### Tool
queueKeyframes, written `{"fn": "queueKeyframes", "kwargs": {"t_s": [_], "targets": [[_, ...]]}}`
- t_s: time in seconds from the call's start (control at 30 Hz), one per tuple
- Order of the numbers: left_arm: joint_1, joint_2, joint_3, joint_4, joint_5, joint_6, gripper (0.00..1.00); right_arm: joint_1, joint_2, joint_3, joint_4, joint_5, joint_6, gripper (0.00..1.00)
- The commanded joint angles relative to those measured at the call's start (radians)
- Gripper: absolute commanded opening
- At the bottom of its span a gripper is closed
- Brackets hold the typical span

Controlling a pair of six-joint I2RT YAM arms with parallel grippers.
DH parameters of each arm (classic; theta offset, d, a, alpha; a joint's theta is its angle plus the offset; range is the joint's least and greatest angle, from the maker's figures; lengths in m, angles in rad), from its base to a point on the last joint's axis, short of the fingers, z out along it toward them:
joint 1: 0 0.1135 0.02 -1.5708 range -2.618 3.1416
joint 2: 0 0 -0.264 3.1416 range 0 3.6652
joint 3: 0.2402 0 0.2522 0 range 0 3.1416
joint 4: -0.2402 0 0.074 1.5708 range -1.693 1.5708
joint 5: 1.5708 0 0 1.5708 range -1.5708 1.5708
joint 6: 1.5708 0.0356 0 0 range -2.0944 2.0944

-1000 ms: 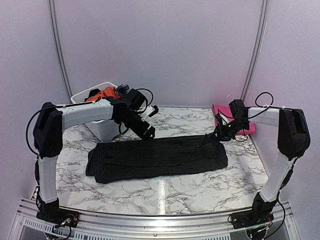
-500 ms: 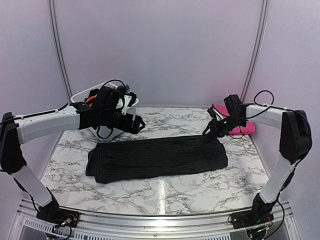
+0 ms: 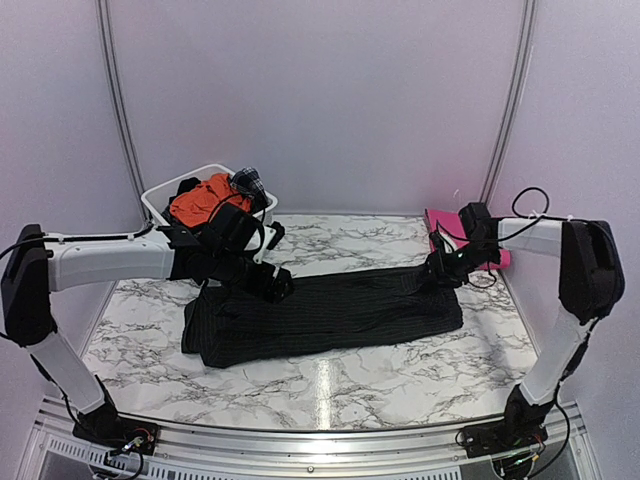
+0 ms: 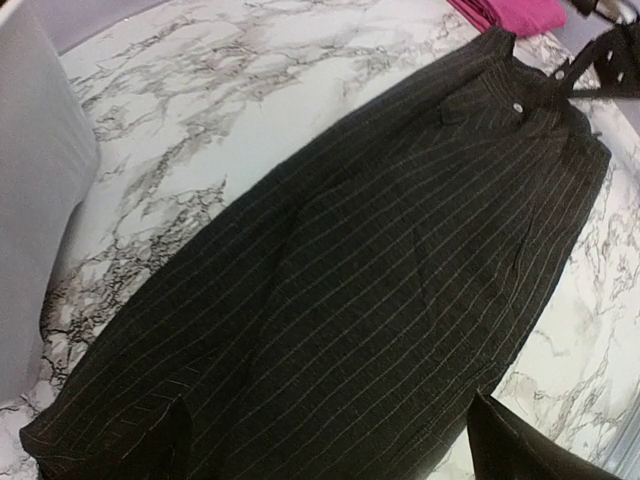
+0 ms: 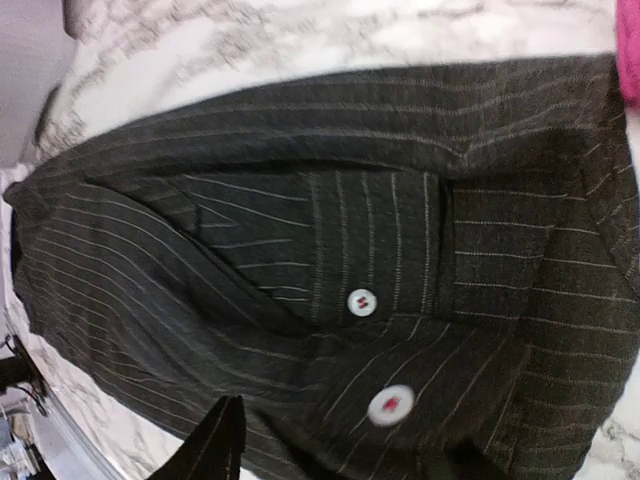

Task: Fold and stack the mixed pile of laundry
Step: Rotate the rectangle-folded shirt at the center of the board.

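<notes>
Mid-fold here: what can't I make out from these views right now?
Right gripper: too small in the top view, fingertips dark against the dark shirt at the right wrist view's bottom edge; whether it grips the black pinstriped shirt is unclear.
Magenta cloth: mostly behind the right arm in the top view.
White tub: anything under the orange garment and plaid piece is hidden in the top view.

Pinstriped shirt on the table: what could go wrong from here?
The right gripper sits at the button end of the pinstriped shirt, close to the pink cloth; a lift there may drag that cloth. The left gripper is wide open over folded fabric; it might pinch only the top layer, skewing the fold. The left arm runs beside the white tub; a swing could nudge it.
</notes>
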Motion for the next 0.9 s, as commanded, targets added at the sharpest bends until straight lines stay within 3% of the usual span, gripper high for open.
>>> {"fn": "queueKeyframes", "kwargs": {"t_s": [0.0,0.33,0.43,0.87], "targets": [[-0.027,0.021,-0.006,-0.056,-0.016,0.025,0.99,-0.007,-0.2,-0.007,-0.014,-0.065,0.03,0.55],[-0.047,0.033,-0.021,-0.056,0.065,0.05,0.99,-0.066,-0.364,-0.298,0.031,-0.036,0.029,0.57],[-0.05,0.031,-0.024,-0.055,0.069,0.049,0.99,-0.087,-0.377,-0.354,0.082,-0.034,0.049,0.65],[-0.05,0.046,-0.052,-0.052,0.043,0.043,0.99,-0.091,-0.209,-0.356,0.275,-0.131,0.097,0.61]]}}
